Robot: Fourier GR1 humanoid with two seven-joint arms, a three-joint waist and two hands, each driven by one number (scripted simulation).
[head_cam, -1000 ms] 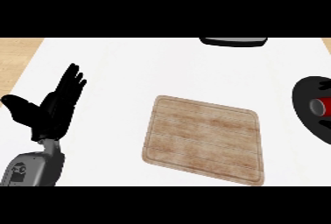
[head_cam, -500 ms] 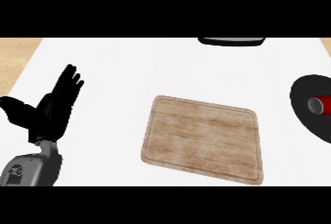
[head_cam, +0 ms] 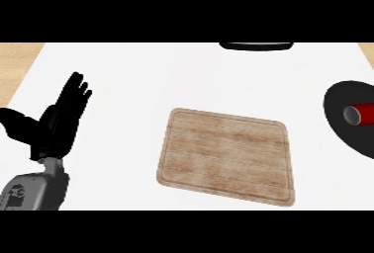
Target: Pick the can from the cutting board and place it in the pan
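Note:
A red can (head_cam: pixel 359 113) lies on its side inside the black pan (head_cam: pixel 343 101) at the right edge; both are cut off by the frame. The wooden cutting board (head_cam: pixel 226 154) sits in the middle of the white counter with nothing on it. My left hand (head_cam: pixel 55 123) stands open at the left, fingers straight and pointing up, far from the board and the pan. My right hand does not show in the head view.
A dark object (head_cam: pixel 257 45) is partly visible at the counter's far edge, top centre. The white counter (head_cam: pixel 182 74) spreads between board and pan. Wooden strips (head_cam: pixel 15 57) show past the counter's far corners.
The view has shifted slightly, so the pan and can sit a little farther left in the frame. The left hand has stayed open in the same place.

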